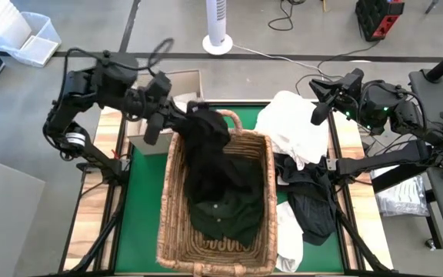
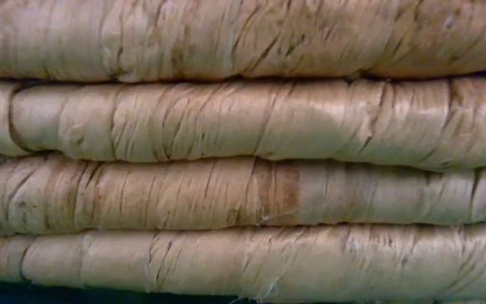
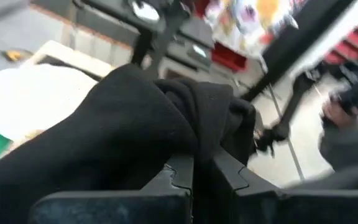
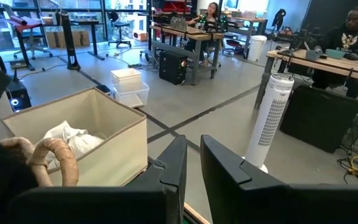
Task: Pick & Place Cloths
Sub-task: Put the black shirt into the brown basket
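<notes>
My left hand hangs over the far end of the basket, with a cloth draping from it down into the basket onto another cloth lying inside. The basket sits on the mat in the middle of the bench. A box stands just beyond the basket's far left corner. To the basket's right lies a heap of cloths, touching its side. My right hand sits above the far end of that heap.
</notes>
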`<state>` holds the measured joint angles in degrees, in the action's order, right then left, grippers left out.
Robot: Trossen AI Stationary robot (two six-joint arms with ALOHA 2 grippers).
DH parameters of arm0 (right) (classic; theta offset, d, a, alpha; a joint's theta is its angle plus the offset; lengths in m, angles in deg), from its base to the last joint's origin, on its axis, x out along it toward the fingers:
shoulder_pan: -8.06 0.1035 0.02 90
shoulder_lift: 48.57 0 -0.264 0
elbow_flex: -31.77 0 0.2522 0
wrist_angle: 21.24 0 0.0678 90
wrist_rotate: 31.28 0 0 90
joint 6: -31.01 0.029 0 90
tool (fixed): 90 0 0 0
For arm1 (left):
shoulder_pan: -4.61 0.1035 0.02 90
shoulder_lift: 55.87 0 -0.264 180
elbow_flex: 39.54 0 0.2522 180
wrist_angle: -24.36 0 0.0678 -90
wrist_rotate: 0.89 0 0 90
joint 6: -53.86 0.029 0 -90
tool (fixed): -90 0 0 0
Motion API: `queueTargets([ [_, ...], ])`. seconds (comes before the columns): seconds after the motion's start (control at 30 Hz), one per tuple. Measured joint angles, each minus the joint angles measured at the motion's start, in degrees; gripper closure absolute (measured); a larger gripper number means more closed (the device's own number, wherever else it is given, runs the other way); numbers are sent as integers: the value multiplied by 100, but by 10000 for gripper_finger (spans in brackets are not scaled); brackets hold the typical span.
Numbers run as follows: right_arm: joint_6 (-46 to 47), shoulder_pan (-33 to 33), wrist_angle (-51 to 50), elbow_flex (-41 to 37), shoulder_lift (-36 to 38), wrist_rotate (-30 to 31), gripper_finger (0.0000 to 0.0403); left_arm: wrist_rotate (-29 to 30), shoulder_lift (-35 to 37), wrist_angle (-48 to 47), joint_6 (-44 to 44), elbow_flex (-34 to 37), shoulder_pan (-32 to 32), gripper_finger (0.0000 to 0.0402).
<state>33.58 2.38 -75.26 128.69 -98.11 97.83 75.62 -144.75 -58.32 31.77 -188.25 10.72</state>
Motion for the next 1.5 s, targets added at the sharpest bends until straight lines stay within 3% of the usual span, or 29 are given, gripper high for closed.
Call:
queueTargets([
  [0.27, 41, 0, 2, -1, -11, 0, 364, -1305, -513, -178, 599, 9, -33, 401],
  [0.5, 116, 0, -17, -1, -11, 0, 365, -953, -844, -892, 1291, 9, -53, 401],
  [0.6, 140, 0, -17, 0, -11, -1, 365, -563, -1000, -909, 1598, 9, -87, 401],
  [0.73, 153, 0, -19, 0, -11, -1, 365, -501, -1266, -910, 1947, 9, -85, 401],
  [0.83, 217, 0, -20, 0, -11, -3, 365, -582, -1443, -918, 2154, 9, -85, 401],
  [1.03, 299, 0, -26, -2, -11, -4, 365, -1363, -1648, -1262, 2471, 2, -2, 401],
  [1.27, 441, 0, -65, 0, -11, -9, 365, -1396, -1935, -1643, 3203, 22, 36, 401],
  [1.5, 710, 0, -370, -1, -11, -9, 365, -644, -2331, -1465, 3359, 26, 33, 401],
])
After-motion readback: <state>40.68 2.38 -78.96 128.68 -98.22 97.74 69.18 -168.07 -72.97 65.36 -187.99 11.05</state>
